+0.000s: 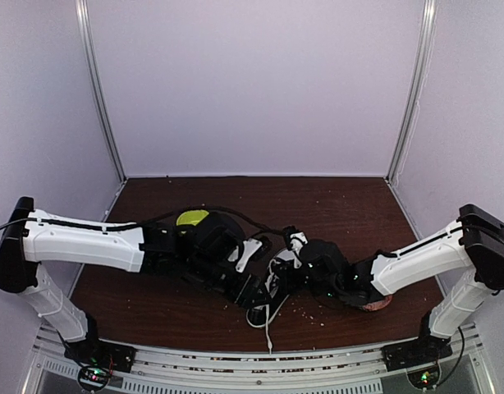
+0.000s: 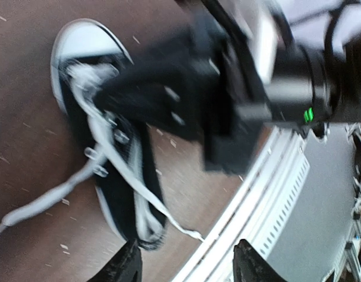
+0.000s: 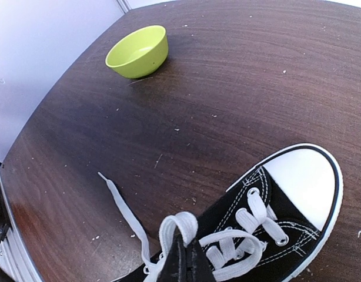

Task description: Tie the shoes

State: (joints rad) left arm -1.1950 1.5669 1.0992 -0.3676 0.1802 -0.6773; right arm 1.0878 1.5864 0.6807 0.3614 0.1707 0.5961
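The black sneaker (image 3: pixel 268 202) with a white toe cap lies on the brown table. In the top view it is mostly hidden under both arms, and only black and white bits (image 1: pixel 250 251) show. My right gripper (image 3: pixel 186 245) is shut on a loop of white lace (image 3: pixel 181 224) over the eyelets. It shows in the top view (image 1: pixel 287 267) at the centre. My left gripper (image 2: pixel 186 267) is open and empty, and hovers above the shoe's heel (image 2: pixel 146 232) near the table's front edge. It shows in the top view (image 1: pixel 256 294). One loose lace end (image 3: pixel 117 200) lies on the table. Another (image 1: pixel 268 330) trails toward the front edge.
A lime green bowl (image 3: pixel 139 51) stands on the table beyond the shoe; in the top view the bowl (image 1: pixel 191 217) is behind the left arm. A reddish round thing (image 1: pixel 377 304) lies under the right arm. The slotted metal front rail (image 2: pixel 268 194) runs close to the left gripper.
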